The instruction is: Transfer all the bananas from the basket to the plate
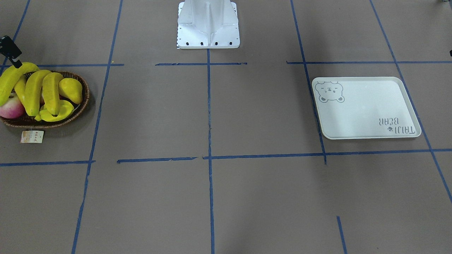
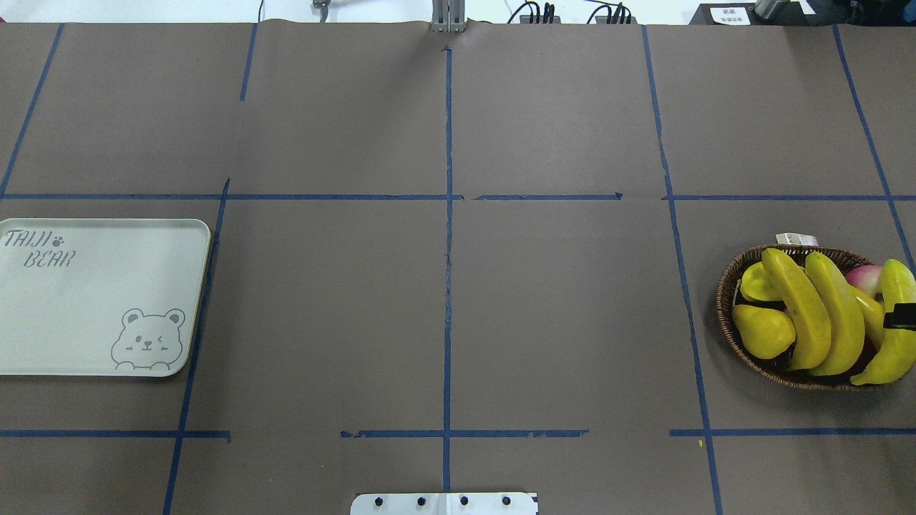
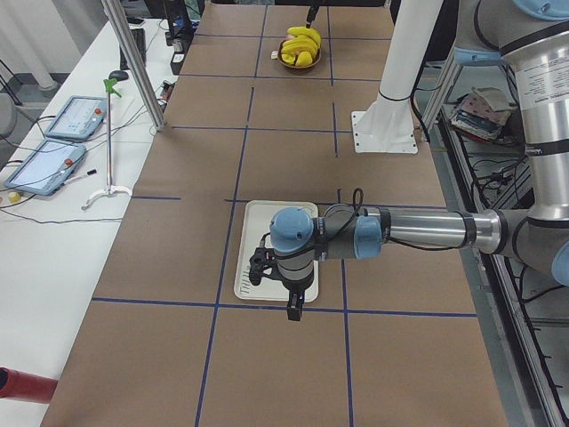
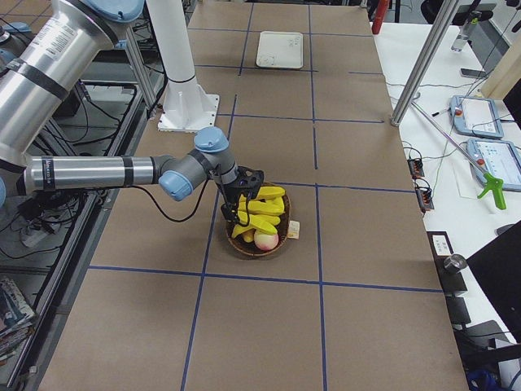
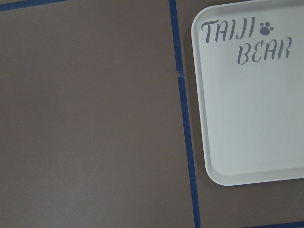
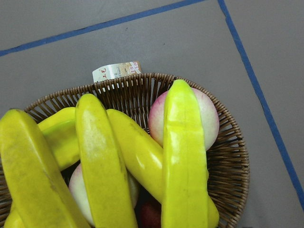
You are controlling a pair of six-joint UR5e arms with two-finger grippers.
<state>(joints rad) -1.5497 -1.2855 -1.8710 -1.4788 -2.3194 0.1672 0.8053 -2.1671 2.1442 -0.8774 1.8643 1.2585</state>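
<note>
Looking across the whole setup, you see the brown counter (image 2: 558,307) gridded with blue tape.

The left arm (image 3: 418,231) reaches out at the end of the counter far from the basket (image 2: 726,300). Its end effector (image 3: 294,309) hangs above the near rim of the plate (image 2: 93,307). That side view is the only one showing it, so you cannot tell whether its fingers are spread or pressed together.

The right arm (image 4: 106,173) stretches over to the basket, with its end effector (image 4: 240,208) just above the fruit.

The plate lies flat and bare, well apart from the basket, at the opposite end of the counter.

The bananas (image 2: 794,307), all four, sit inside the basket, side by side on top of the other fruit. One black finger (image 2: 900,315) hangs over the outermost banana (image 2: 894,350), the one at the basket's outer edge. Its partner is out of view, so you cannot tell whether that banana is pinched.

A pink peach (image 2: 862,279) shows under the bananas. A yellow pear (image 2: 762,331) sits on the basket's plate-facing side, with a ridged yellow fruit (image 2: 757,282) beside it.

A small paper tag (image 2: 796,238) lies just outside the basket's rim.
</note>
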